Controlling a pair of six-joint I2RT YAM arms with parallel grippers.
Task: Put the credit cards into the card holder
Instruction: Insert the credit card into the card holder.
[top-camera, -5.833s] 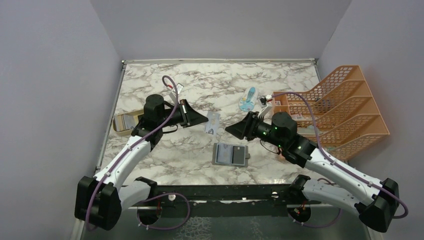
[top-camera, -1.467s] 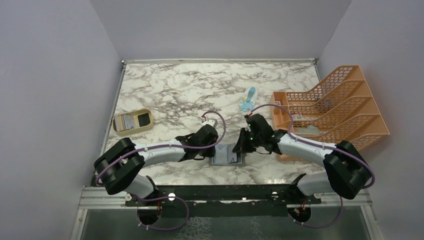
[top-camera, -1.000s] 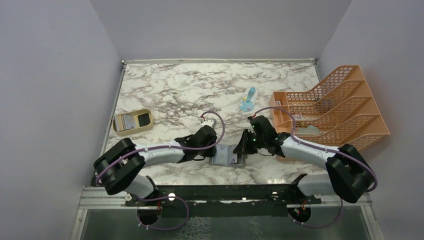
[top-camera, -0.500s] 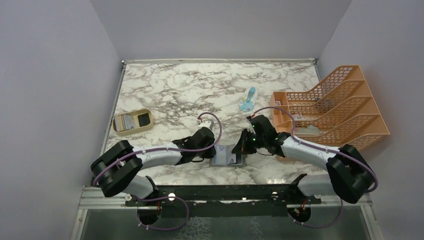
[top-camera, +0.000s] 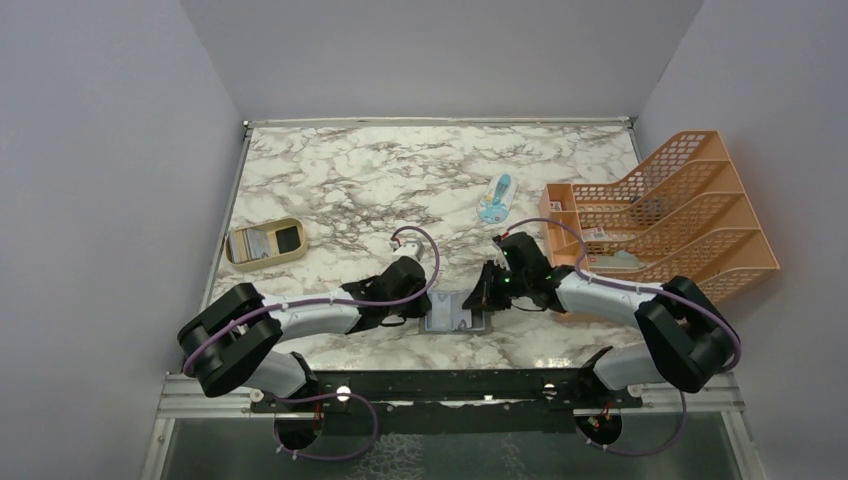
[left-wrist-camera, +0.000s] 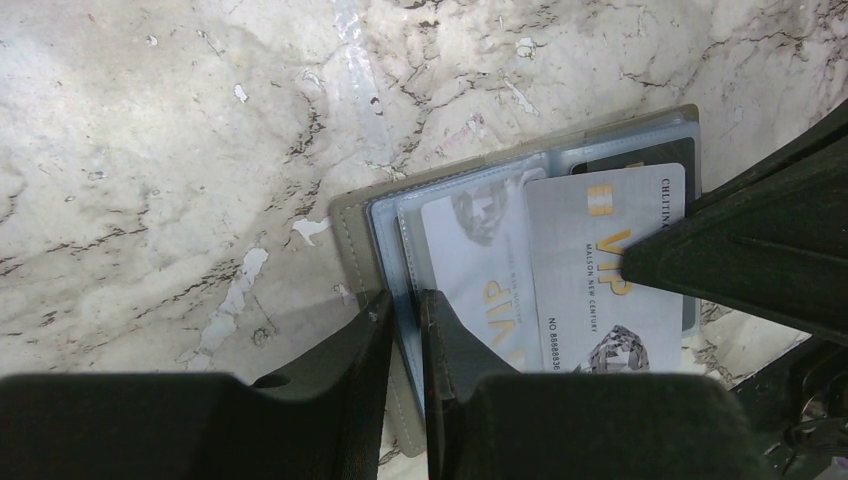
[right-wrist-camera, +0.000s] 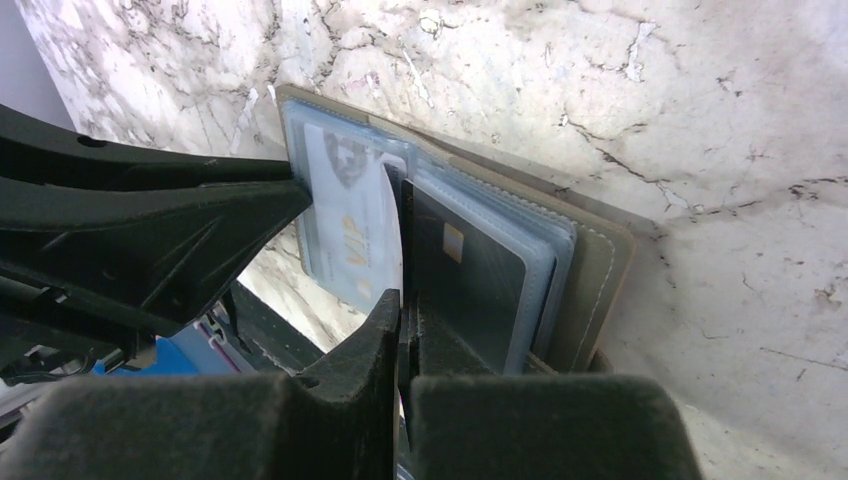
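Observation:
The grey card holder (top-camera: 452, 316) lies open near the table's front edge, showing pale blue pockets (left-wrist-camera: 385, 230). My left gripper (left-wrist-camera: 405, 300) is shut on the edge of a pocket leaf at the holder's left side. My right gripper (right-wrist-camera: 403, 300) is shut on a pale VIP credit card (left-wrist-camera: 590, 290), which shows edge-on (right-wrist-camera: 393, 230) over the pockets. A second pale credit card (left-wrist-camera: 480, 270) sits in a left pocket. A dark card (right-wrist-camera: 470, 280) sits in a right pocket. In the top view the left gripper (top-camera: 425, 308) and right gripper (top-camera: 484, 298) flank the holder.
A tan oval tray (top-camera: 264, 243) holding cards stands at the left. A light blue-and-white packet (top-camera: 495, 198) lies beyond the right arm. A large orange mesh file rack (top-camera: 670, 215) fills the right side. Marble table (top-camera: 380, 180) stretches behind.
Both grippers have come down onto the card holder. The left gripper has also moved nearer; the right gripper has closed.

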